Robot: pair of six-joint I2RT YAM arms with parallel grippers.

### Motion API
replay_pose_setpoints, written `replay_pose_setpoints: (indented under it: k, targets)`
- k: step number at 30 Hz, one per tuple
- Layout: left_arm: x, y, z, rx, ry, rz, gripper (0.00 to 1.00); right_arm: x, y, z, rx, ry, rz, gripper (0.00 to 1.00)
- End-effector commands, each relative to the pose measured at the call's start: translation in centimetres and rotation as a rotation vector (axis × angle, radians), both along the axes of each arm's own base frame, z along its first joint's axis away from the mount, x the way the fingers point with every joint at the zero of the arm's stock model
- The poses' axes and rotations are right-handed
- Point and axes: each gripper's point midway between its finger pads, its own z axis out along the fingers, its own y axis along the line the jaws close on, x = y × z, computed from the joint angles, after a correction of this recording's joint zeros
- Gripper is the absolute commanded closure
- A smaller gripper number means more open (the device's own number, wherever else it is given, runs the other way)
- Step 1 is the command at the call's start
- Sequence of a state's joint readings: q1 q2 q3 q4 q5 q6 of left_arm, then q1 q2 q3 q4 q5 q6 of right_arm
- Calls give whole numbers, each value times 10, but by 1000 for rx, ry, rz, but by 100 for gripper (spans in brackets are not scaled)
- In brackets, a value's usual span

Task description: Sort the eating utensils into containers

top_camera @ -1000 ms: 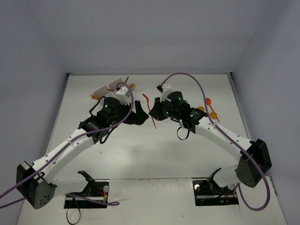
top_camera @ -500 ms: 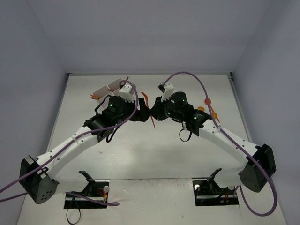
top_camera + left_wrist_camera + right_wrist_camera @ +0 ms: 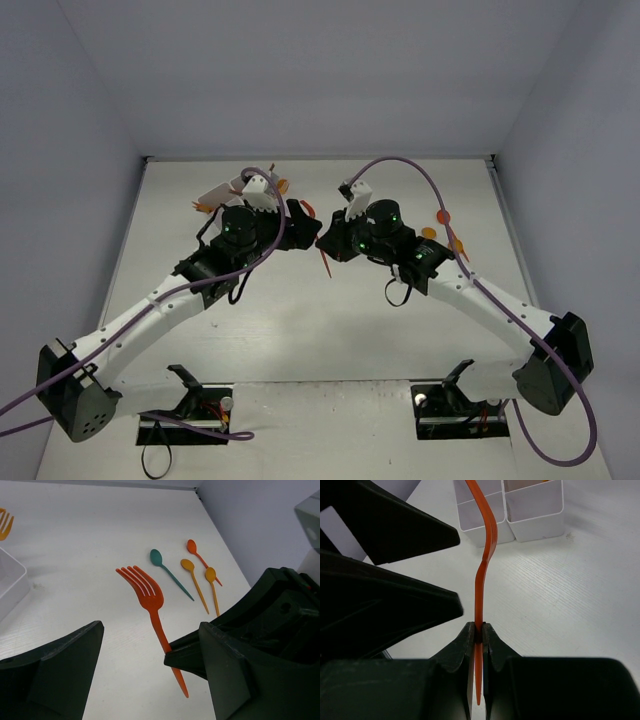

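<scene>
The right end effector [image 3: 476,630] pinches the orange fork [image 3: 150,600] by its handle, clear of the surface, presenting it to the wide-spread left end effector [image 3: 151,627], apparently for handover toward the white tray [image 3: 535,525].

In the top view the left gripper [image 3: 302,216] has swung from mid-frame, where it sat level with the right gripper [image 3: 325,241], up toward the top. Its spread fingers now stand just short of the orange fork [image 3: 326,264], which showed clear a second ago. The right arm's black elbow joint [image 3: 553,365] has slid further toward the lower right corner.
</scene>
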State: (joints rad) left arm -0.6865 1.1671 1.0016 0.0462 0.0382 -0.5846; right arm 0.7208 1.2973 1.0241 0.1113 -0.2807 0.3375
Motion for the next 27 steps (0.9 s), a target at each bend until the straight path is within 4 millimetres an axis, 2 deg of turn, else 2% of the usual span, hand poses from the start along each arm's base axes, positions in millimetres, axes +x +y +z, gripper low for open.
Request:
replay_pose_setpoints:
  k: [1, 5, 7, 18, 20, 22, 25, 27]
  targets:
    - [9, -14, 29, -84, -52, -17, 30, -1, 7, 45, 107, -102, 26, 96]
    - [12, -20, 27, -84, -42, -30, 35, -3, 6, 47, 113, -103, 25, 95]
    - [14, -22, 30, -89, -43, -34, 41, -3, 6, 47, 115, -103, 23, 95]
    - [16, -27, 28, -108, -42, -43, 95, -1, 4, 38, 96, -94, 13, 85]
    - [17, -28, 28, -101, -47, -45, 99, 0, 4, 36, 92, -94, 10, 79]
    - [19, -27, 28, -94, -52, -41, 100, 1, 4, 35, 88, -94, 7, 63]
    - [24, -25, 28, -73, -68, -35, 100, 3, 3, 34, 81, -97, 1, 47]
    - [35, -15, 25, -15, -107, -3, 100, 5, -2, 33, 77, -98, -24, 35]
